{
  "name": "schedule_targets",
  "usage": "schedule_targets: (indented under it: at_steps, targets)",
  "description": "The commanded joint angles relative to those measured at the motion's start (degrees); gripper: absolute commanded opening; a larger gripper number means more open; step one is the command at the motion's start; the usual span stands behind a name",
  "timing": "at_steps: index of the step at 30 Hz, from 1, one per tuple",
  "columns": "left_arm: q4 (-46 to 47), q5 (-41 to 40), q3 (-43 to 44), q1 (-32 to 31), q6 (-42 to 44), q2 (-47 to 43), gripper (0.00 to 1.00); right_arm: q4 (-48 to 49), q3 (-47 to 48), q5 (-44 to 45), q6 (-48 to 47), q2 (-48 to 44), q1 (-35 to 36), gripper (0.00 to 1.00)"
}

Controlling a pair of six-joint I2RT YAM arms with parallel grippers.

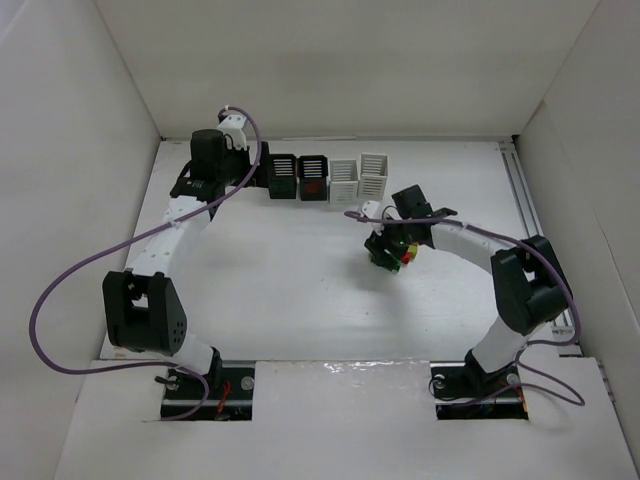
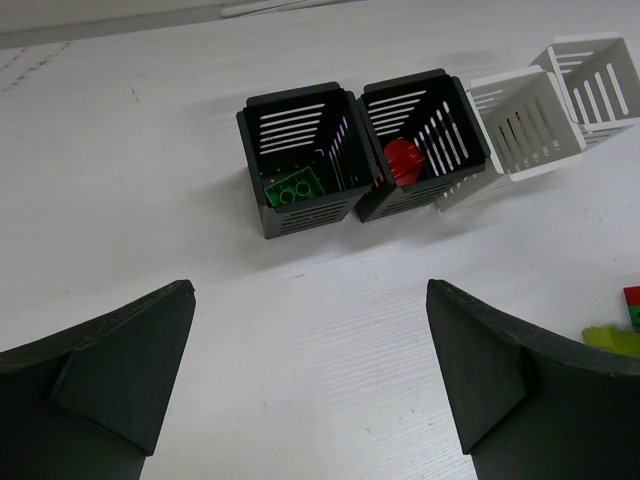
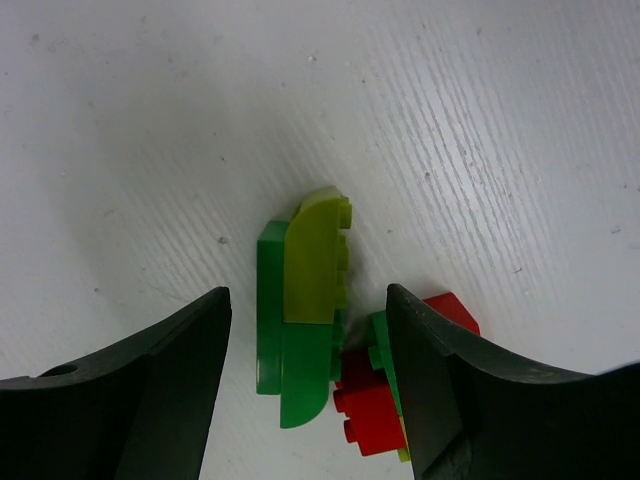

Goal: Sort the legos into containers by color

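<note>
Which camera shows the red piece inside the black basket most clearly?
The left wrist view: it looks down into the black basket, where the red piece shows plainly. The top view shows only a small red spot in it; the right wrist view does not show the baskets at all.

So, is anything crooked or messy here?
Yes. The two white baskets sit turned and staggered, not in line with the black baskets. Also, a yellow-green brick lies stacked on a green brick, two colours together.
</note>
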Motion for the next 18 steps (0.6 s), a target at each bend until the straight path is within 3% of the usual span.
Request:
schedule_targets:
  at_steps: [1, 18]
  targets:
    - [1.79, -0.30, 1.19, 0.03, 0.60, -0.54, 1.00, -0.81, 2.13, -0.16, -0.94, 0.08, -0.71, 0.69]
    - [1.79, -0.30, 2.24, 0.03, 1.13, 1.13, 1.00, -6.88, 2.74, 4.31, 0.37, 0.34, 1.13, 0.65]
